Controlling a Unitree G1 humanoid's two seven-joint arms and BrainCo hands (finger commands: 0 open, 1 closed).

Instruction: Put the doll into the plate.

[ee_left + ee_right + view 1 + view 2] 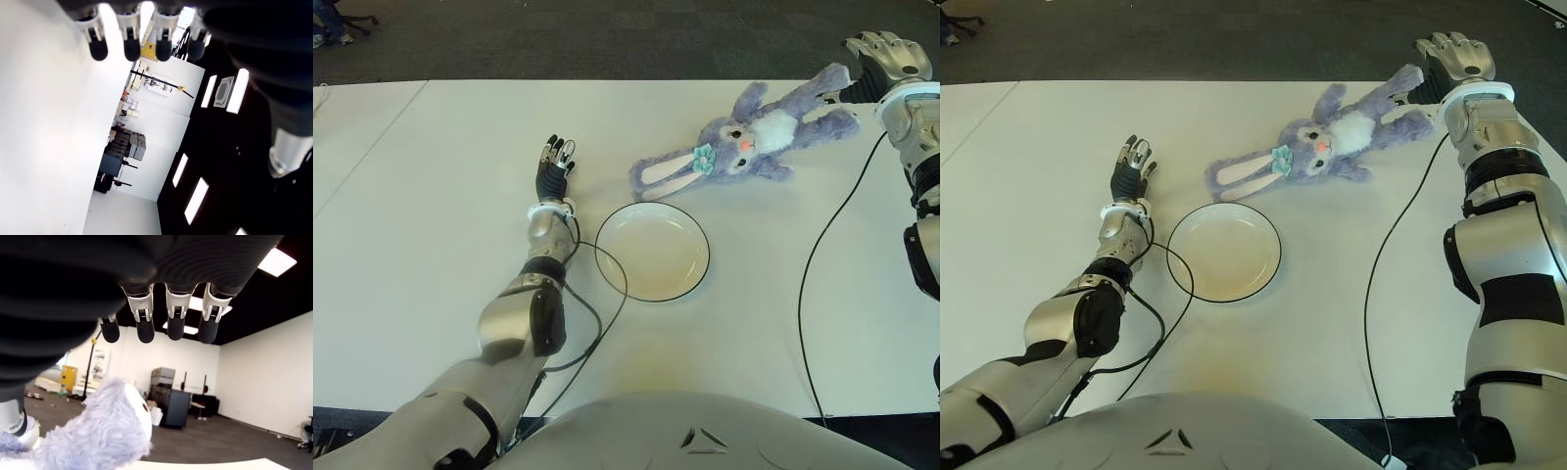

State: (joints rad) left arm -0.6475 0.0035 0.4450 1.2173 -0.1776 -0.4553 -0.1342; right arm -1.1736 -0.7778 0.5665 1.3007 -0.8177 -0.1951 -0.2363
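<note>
Right hand (pixel 1451 57) at the far right, fingers spread open over the doll's leg – purple bunny doll (pixel 1327 139) lying on the table (pixel 431 196) beyond the empty plate (pixel 653 251), left hand (pixel 554 166) open, left of plate.

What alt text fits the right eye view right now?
A purple plush bunny doll lies on the white table, beyond the empty plate. The right hand is open at the doll's foot; the left hand shows left of the plate.

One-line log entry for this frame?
right hand: open over foot of purple plush bunny doll | white black-rimmed plate: empty | left hand: open, left of plate
</note>
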